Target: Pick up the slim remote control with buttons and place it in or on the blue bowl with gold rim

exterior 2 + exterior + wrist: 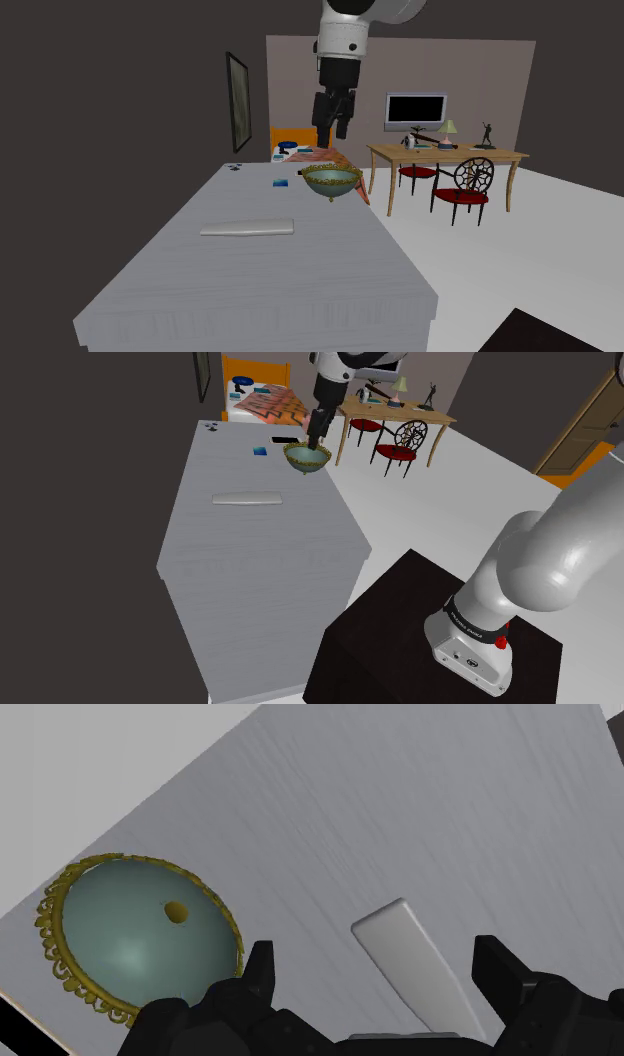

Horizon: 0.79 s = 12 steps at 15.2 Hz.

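Grey remote [247, 499]: lying flat, not yet grabbed
gripper [333, 133]: spread wide, nothing held
bowl [331, 180]: likely knocked if gripper is lowered here

The shoulder view overlooks the bench [250, 567] from beside the stand [395, 627]; the second exterior view shares that bench from lower; the wrist view looks closely down from the end effector [376, 947].

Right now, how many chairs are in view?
2. Both red-seated, at the wooden table: the near chair on its front side, the far chair partly under it. Others may be hidden.
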Each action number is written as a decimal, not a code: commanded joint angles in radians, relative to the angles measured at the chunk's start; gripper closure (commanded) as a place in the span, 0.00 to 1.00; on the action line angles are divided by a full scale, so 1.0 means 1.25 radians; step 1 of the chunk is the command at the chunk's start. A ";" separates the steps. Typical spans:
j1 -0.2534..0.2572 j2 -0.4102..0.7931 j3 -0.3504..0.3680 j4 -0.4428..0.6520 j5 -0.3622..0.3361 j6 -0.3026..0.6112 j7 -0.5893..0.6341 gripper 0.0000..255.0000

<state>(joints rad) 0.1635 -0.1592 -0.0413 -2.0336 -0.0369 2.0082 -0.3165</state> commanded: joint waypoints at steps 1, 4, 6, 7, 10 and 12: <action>0.009 0.060 0.003 0.031 0.006 0.018 -0.039 0.00; 0.020 0.147 0.011 0.091 0.013 0.029 -0.093 0.00; 0.027 0.204 0.019 0.134 0.016 0.032 -0.127 0.00; 0.030 0.233 0.023 0.156 0.016 0.033 -0.143 0.00; 0.040 0.317 0.038 0.225 0.015 0.032 -0.189 0.00; 0.046 0.374 0.049 0.273 0.013 0.029 -0.218 0.00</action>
<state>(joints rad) 0.2167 0.2748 0.0125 -1.7200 -0.0197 2.0458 -0.5695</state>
